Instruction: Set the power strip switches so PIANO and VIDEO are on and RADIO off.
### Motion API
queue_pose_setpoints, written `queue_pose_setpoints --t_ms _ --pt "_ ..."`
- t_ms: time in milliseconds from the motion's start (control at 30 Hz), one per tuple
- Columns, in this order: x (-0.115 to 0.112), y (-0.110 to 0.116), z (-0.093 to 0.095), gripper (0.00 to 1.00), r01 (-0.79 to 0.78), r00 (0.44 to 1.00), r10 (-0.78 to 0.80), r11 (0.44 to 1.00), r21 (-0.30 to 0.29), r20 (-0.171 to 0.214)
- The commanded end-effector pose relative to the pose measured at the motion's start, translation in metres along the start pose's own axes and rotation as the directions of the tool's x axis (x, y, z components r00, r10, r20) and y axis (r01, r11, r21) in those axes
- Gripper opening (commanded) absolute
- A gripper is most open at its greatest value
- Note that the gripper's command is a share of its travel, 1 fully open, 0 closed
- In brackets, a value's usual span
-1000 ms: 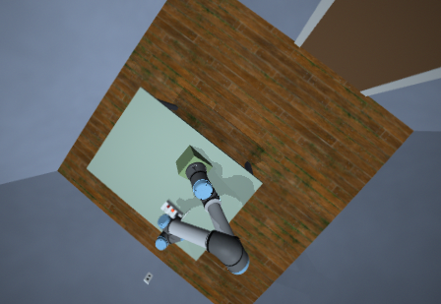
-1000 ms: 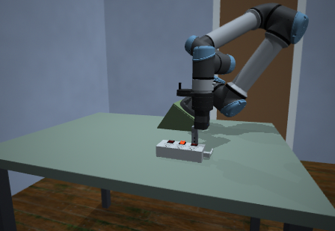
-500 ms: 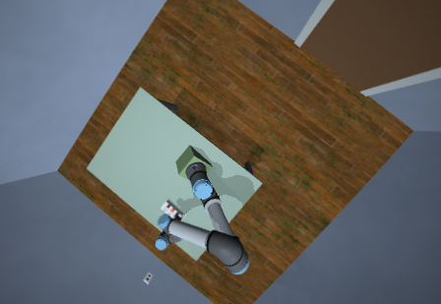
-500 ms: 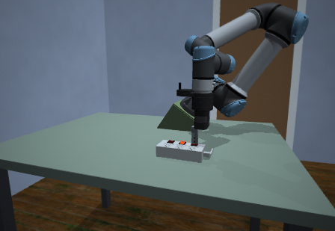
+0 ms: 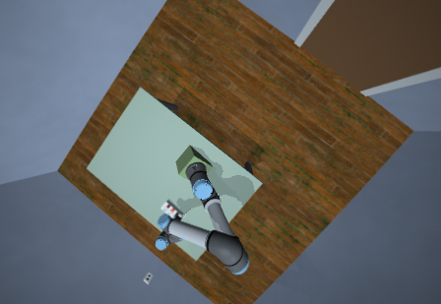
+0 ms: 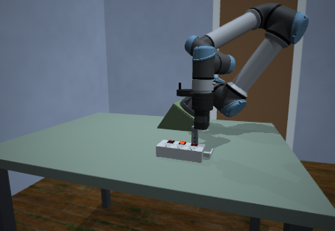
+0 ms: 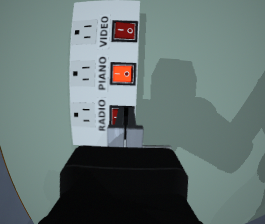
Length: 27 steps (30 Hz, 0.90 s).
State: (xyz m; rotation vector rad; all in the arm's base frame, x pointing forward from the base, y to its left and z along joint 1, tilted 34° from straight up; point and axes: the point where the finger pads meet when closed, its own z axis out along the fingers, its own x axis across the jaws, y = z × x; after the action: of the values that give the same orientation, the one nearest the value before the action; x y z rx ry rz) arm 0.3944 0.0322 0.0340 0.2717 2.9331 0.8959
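From my feed: power strip body reads as smooth white plastic, matt, with printed black labels. The three rocker switches look like glossy translucent red plastic; the PIANO switch is bright orange-red, the VIDEO switch a duller red. Gripper fingers look like plain grey metal, satin, closed together on nothing; the housing at 6 o'clock in the wrist view is matt black. Table top is a flat pale green, smooth, no sheen. Arm tubes are brushed silver-grey metal with glossy blue plastic joint caps. Floor is brown wood planking with visible grain.
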Motion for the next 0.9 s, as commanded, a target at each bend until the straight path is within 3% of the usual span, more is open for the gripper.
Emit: queue_pose_setpoints --t_ms 0,333,867 --pt "0.003 0.001 0.004 0.00 -0.003 1.000 0.003 1.000 -0.005 -0.008" --pt "0.003 0.001 0.003 0.00 -0.003 1.000 0.003 1.000 -0.004 -0.006" --pt "0.000 0.000 -0.034 0.00 0.000 1.000 0.000 1.000 0.000 0.001"
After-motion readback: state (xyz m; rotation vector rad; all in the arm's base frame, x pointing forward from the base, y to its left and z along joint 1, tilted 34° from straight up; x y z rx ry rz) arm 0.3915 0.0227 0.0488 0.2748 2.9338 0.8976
